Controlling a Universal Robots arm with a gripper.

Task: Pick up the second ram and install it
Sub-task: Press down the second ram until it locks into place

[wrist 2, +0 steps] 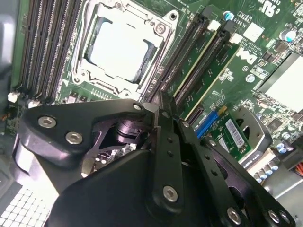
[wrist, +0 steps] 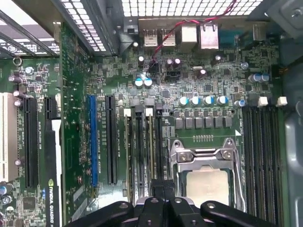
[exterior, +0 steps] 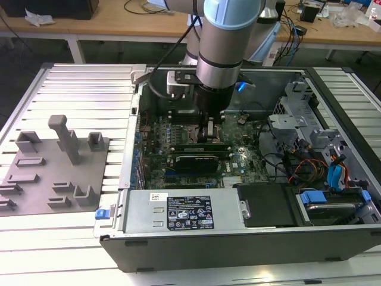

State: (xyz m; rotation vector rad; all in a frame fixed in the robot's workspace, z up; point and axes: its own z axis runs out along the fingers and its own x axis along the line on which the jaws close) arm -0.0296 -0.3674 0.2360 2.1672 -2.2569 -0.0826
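Where slots crowd: claw, second ram.

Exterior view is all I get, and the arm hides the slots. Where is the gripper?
Observer: In the first wrist view the gripper is over the near slots, between the blue slot and the CPU socket.
Operator: Any slots free?
Observer: The far slots, on the socket's other side, look empty in that view.
Operator: Socket shut?
Observer: Yes, its frame is down around a chip.
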